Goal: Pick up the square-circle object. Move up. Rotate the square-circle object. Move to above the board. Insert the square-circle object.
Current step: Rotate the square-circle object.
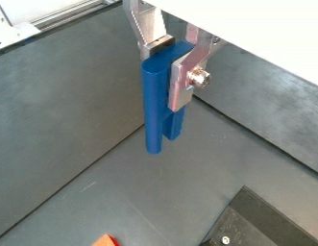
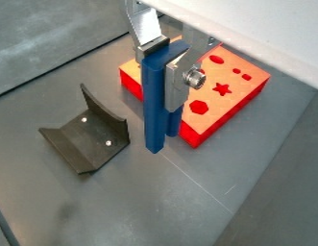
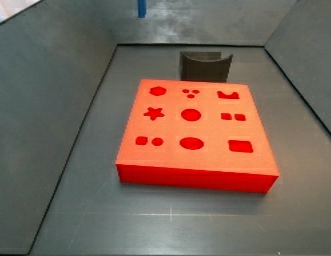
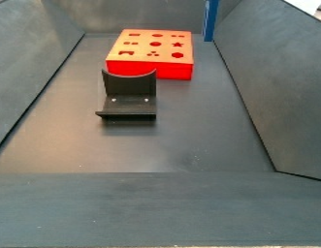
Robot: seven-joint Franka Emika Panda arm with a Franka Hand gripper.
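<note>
My gripper point(image 1: 169, 65) is shut on the square-circle object point(image 1: 158, 110), a slim blue peg that hangs upright from between the fingers, well above the floor. In a wrist view the gripper point(image 2: 168, 65) holds the peg point(image 2: 154, 110) between the red board point(image 2: 246, 83) and the fixture. In both side views only the peg's lower end shows at the top edge point(image 3: 140, 8) point(image 4: 210, 19); it is high up. The board point(image 3: 175, 130) point(image 4: 156, 67) lies flat on the floor, its cut-out holes facing up.
The dark grey curved fixture point(image 2: 85, 135) point(image 3: 204, 65) point(image 4: 128, 92) stands on the floor close to one side of the board. Sloping grey walls point(image 3: 74, 90) point(image 4: 253, 87) enclose the dark floor.
</note>
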